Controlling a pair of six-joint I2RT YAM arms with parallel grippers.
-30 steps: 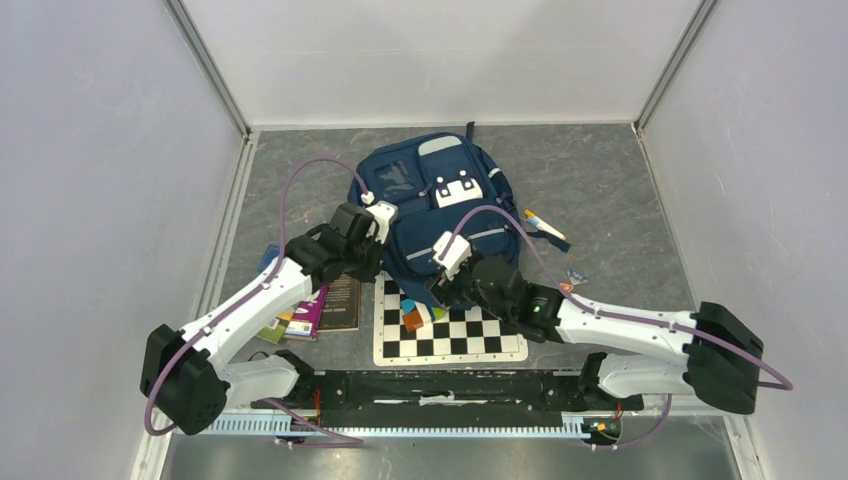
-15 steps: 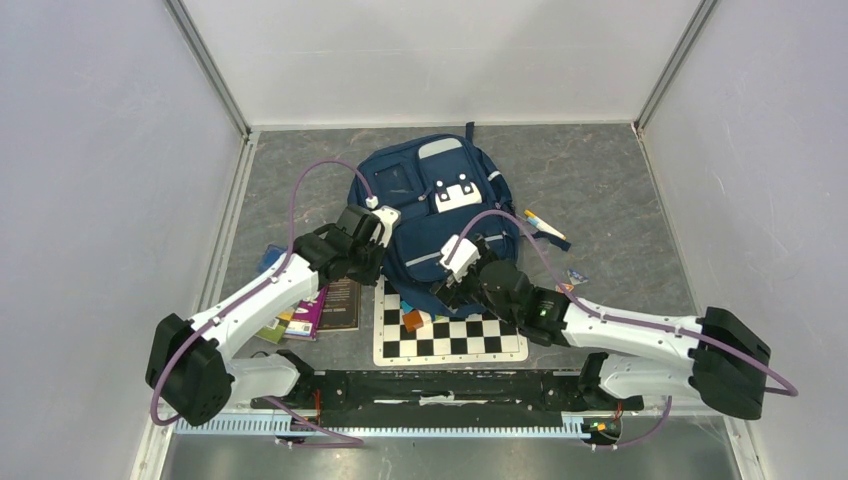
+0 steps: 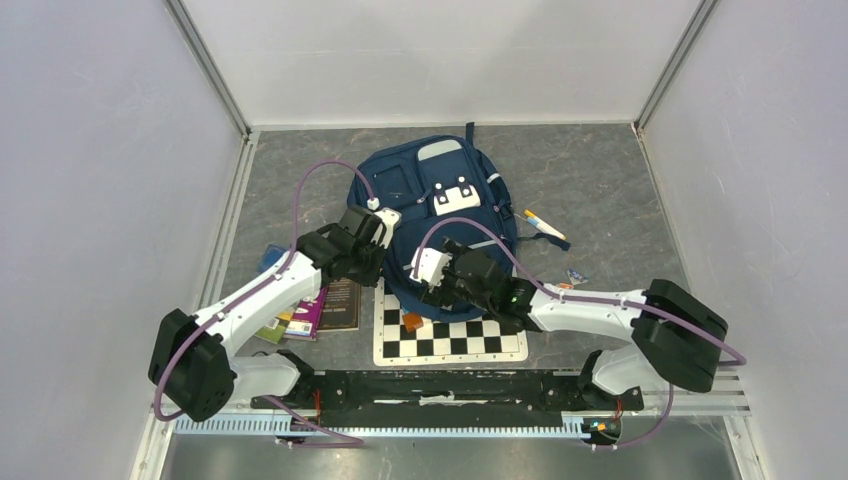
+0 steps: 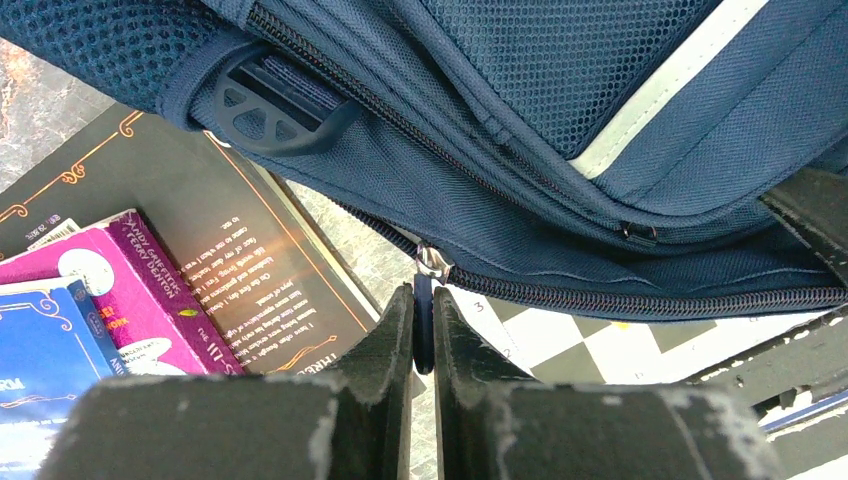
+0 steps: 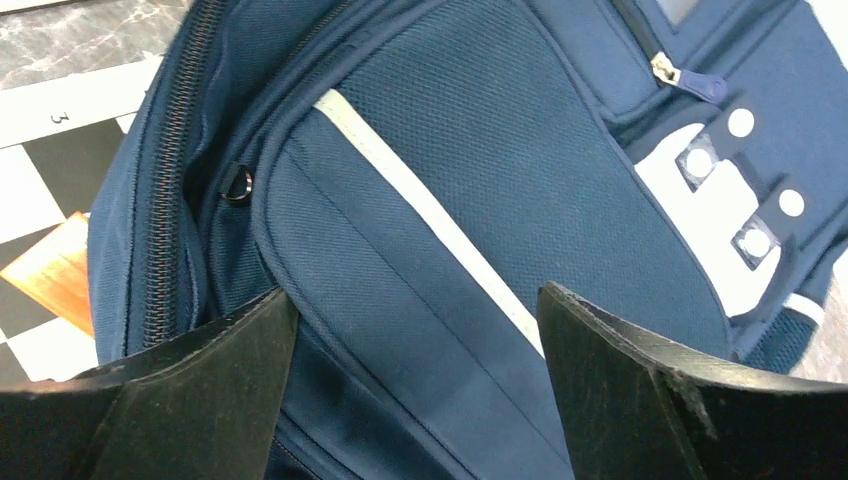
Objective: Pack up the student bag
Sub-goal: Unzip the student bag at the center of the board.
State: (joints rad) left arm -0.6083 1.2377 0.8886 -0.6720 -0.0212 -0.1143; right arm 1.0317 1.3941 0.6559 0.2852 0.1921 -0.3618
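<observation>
— At the centre of the table (image 3: 600, 190), mid-frame in the top view, lies the student bag (image 3: 415, 205), front pockets up. Why is the left tool (image 4: 421, 300) down at its lower left edge?

— It is pinched tight on the zipper pull (image 4: 424, 350) of the main zip (image 4: 640, 296). My guess is that the bag must be opened before anything goes in, and the pull is the only handle that zip offers.

— And the right tool (image 5: 418, 310)?

— Its fingers (image 5: 220, 380) stand wide apart over the front pocket (image 5: 480, 200) with the grey stripe, gripping nothing. It looks placed to press or pinch the fabric, so the bag does not slide while the zip is drawn.

— What waits to be packed?

— Books (image 3: 305, 305) lie at the left, just beside the bag. One dark cover (image 4: 230, 250) runs under its edge. A chessboard (image 3: 470, 340) lies lower in the frame, partly under the bag, with an orange block (image 3: 411, 322) on it.
</observation>
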